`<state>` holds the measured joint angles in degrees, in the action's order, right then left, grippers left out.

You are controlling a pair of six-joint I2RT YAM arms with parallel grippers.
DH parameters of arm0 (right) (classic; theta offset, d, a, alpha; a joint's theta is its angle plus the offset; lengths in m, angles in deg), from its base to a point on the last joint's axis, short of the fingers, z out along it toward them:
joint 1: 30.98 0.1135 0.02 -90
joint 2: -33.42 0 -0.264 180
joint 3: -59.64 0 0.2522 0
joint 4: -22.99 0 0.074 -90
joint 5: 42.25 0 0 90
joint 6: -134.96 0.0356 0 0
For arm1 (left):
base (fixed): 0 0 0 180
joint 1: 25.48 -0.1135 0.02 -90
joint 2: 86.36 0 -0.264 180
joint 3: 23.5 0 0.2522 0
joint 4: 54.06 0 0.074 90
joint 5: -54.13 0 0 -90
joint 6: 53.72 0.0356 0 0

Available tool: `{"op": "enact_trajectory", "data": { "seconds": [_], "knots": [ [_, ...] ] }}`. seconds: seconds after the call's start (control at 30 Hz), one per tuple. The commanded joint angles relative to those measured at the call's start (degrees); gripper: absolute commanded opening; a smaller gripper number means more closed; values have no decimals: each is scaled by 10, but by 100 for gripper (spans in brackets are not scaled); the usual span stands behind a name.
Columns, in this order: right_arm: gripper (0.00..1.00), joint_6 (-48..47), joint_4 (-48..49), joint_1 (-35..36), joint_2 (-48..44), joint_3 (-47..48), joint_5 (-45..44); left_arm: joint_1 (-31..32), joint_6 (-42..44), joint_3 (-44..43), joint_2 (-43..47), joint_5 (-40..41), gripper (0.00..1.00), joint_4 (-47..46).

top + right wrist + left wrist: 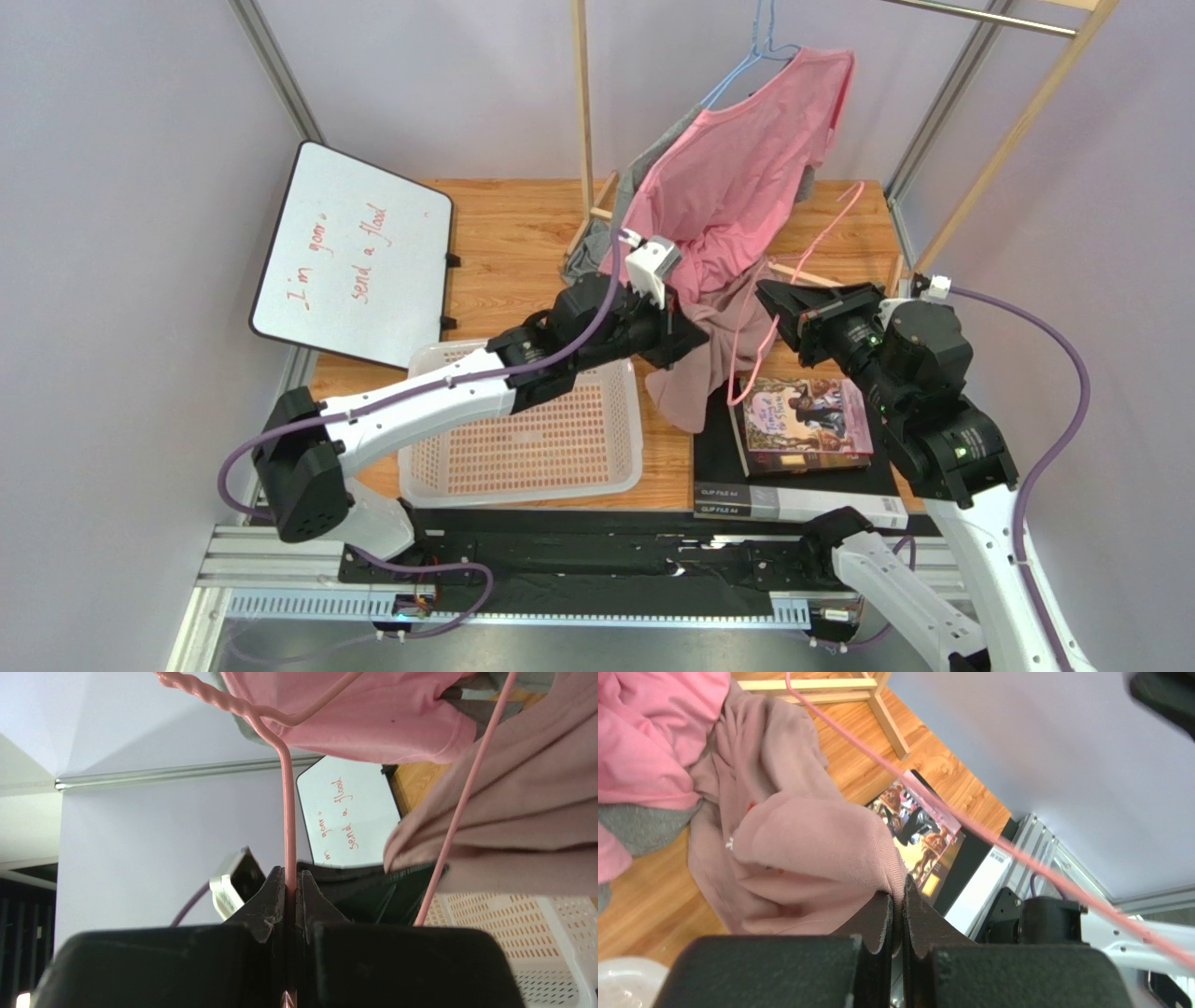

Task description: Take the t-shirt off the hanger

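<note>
Wooden tabletop (519,231) between pale lilac walls, with a wooden rack frame (581,112) at the far side. Top view is hard to read at the centre: the left gripper (687,340) has its tips buried in cloth. The pink wire hanger (802,262) shows plainly between the grippers, partly against fabric. The dusty-pink t-shirt (701,378) slumps mid-table between the two grippers, just right of the white perforated plastic basket (526,441). Cannot tell whether it is threaded on that wire anywhere. Left wrist view settles the left fingers: pressed together, pinching a fold of the dusty-pink t-shirt's ribbed edge. Right gripper (770,297): the right wrist view shows its fingers closed tight on a straight run of hanger wire, just under the twisted neck. The hook is cut off by the frame's top edge. Same view shows a second wire leg crossing the dusty-pink cloth. Top view alone shows the light blue hanger (751,56) carrying a bright pink t-shirt (744,154) up at the rack, with a grey garment (638,168) behind. A white board with red handwriting (358,259) sits far left, and a picture-cover book (807,420) lies on black boxes (786,490) near right.
</note>
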<state>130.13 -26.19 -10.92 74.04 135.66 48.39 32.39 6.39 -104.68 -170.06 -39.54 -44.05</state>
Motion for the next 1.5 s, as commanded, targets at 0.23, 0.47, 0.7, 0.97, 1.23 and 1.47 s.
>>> {"op": "enact_trajectory", "data": {
  "seconds": [0.23, 0.47, 0.7, 0.97, 1.23, 1.47],
  "knots": [
    [0, -227, -8, -4, -88, 81, -4, -59, 26, -204, -37, -99, 0, 80],
    [0, -354, -2, -3, -124, 48, -55, -59, 145, -384, 16, -74, 0, 234],
    [0, -374, 77, -3, -95, -18, 49, -60, 232, -661, -3, -21, 0, 410],
    [0, -367, 131, -3, -71, -62, 86, -61, 295, -725, 69, 72, 0, 438],
    [0, -372, 142, -3, -65, -77, 88, -63, 323, -483, 191, 233, 0, 449],
    [0, -374, 149, -3, -60, -93, 98, -149, 266, -340, 208, 191, 0, 441]
  ]
}}
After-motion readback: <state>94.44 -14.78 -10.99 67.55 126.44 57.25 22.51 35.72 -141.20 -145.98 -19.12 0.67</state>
